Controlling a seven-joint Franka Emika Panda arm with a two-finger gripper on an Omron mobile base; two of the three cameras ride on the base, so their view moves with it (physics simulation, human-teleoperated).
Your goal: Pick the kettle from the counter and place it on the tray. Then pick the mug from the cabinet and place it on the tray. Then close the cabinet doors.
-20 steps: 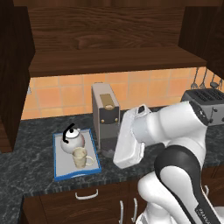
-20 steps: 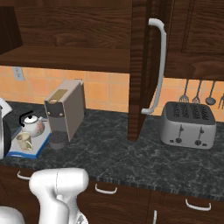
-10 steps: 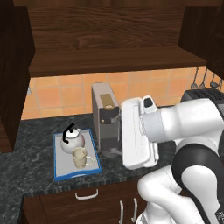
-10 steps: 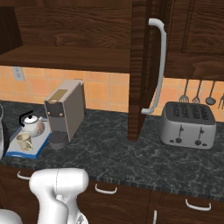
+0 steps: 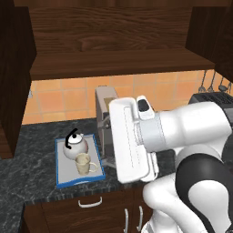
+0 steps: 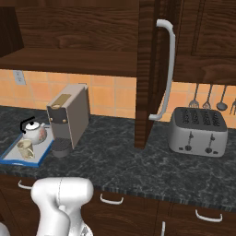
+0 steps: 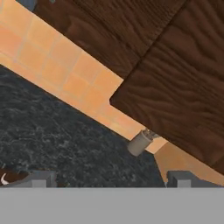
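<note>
The white kettle (image 5: pixel 74 146) and the cream mug (image 5: pixel 83 164) both stand on the blue-rimmed tray (image 5: pixel 58 164) on the dark counter (image 5: pixel 27 184). From the other side the kettle (image 6: pixel 33 132) and mug (image 6: pixel 25 149) sit on the same tray (image 6: pixel 40 148). The cabinet (image 5: pixel 118 63) is open, with its left door (image 5: pixel 16 82) and right door (image 6: pixel 146 78) swung out. My gripper (image 7: pixel 111 179) is open with nothing between its fingertips. It faces a lower corner of a dark wooden door (image 7: pixel 183 100) above the counter (image 7: pixel 52 131).
A beige coffee machine (image 6: pixel 69 117) stands just right of the tray. A silver toaster (image 6: pixel 198 131) sits further right under hanging utensils (image 6: pixel 207 99). The right door's long silver handle (image 6: pixel 169 64) juts out over the counter. My bulky white arm (image 5: pixel 173 132) blocks the middle of the left base view.
My arm has swung up and to the left, growing larger in the left base view and leaving the left edge of the right base view. Kettle, mug and tray have not moved.
</note>
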